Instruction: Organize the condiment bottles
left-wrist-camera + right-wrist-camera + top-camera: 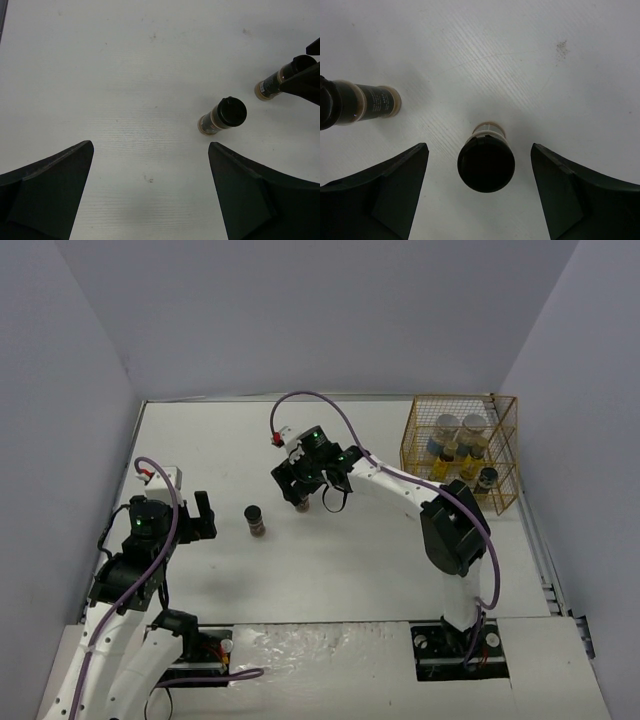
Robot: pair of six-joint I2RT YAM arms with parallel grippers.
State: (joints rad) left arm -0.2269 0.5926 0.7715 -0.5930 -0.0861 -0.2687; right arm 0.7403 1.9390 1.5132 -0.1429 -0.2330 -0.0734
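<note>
two dark jars with black lids stand upright on the open bench [380, 560], near each other, left of the middle. the right end effector [479, 147] is open and hangs straight over the right jar [486, 161], with one finger on each side of the lid; there is a clear gap on both sides and nothing is gripped. the left jar [256, 521] stands free just beside it, touched by nothing. the left end effector [151, 145] is also open and empty. it is held above bare bench to the left of that jar, which shows just past its right finger in the left wrist view.

the basket [505, 455] sits at the far right of the bench, well apart from both jars. inside it are two silver-lid jars [447, 425] along the back, two yellow bottles [447, 456] in front of them, and one black-lid jar [487, 477] at the near right corner.
</note>
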